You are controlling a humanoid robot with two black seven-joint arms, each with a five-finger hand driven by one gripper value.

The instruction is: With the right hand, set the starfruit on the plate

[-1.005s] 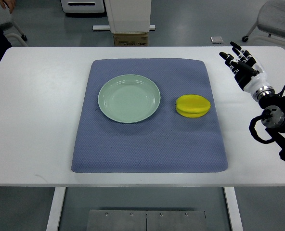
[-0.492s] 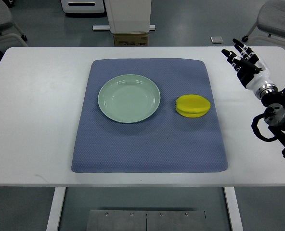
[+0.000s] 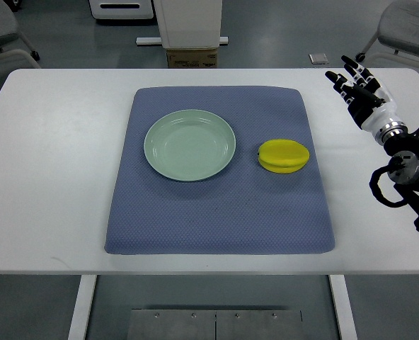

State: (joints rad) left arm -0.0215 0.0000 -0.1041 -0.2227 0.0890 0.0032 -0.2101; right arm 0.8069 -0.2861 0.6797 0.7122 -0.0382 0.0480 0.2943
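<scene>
A yellow starfruit (image 3: 284, 156) lies on the blue mat, just right of the pale green plate (image 3: 190, 144), which holds nothing. My right hand (image 3: 354, 86) hovers over the table's far right corner, well to the right of the starfruit and apart from it. Its fingers are spread and hold nothing. The left arm does not show.
The blue mat (image 3: 220, 212) covers the middle of the white table (image 3: 47, 177). Beyond the far edge stand a cardboard box (image 3: 192, 57), a white machine base and office chairs (image 3: 406, 28). The right arm's black cable loop (image 3: 386, 190) hangs near the right edge.
The right hand has stayed almost still over the last second. The starfruit and plate have not moved.
</scene>
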